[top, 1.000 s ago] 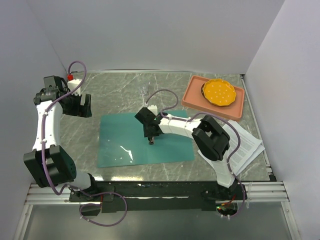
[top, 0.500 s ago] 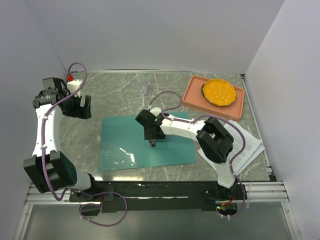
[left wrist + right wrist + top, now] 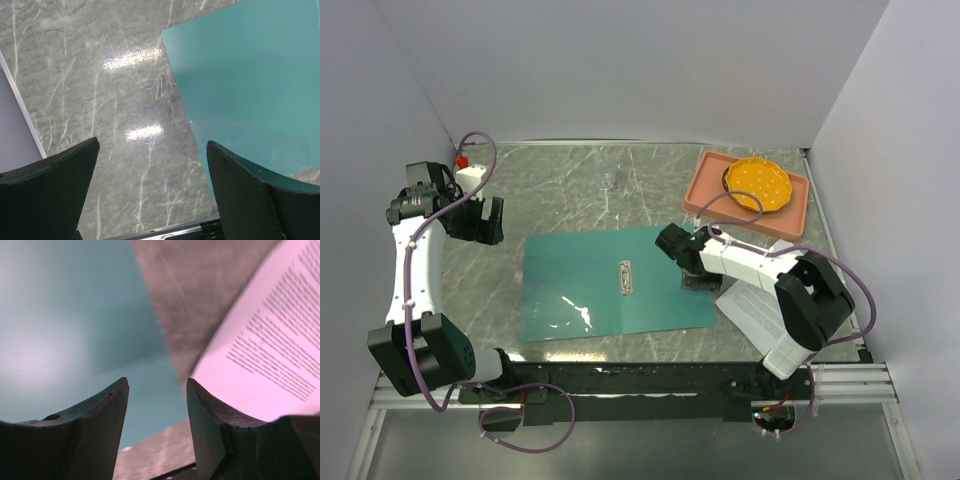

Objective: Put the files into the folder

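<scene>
Right now the files [image 3: 748, 306], white sheets of dense black print, lie flat just right of the folder [image 3: 590, 285], partly under my right arm. My right wrist view shows a wedge of grey marble tabletop [image 3: 560, 190] between paper and folder. The teal-green folder lies flat, and its metal clip [image 3: 626, 277] sits at the spine near its middle. My right fingers [image 3: 697, 280] point down at the folder's right edge, parted a moderate way with nothing between them. My left fingers [image 3: 480, 218] hang past the folder's far left corner over bare tabletop, spread wide and empty. Beyond the folder's far right corner sits a salmon-pink tray [image 3: 705, 195] carrying an orange plate [image 3: 757, 185].
</scene>
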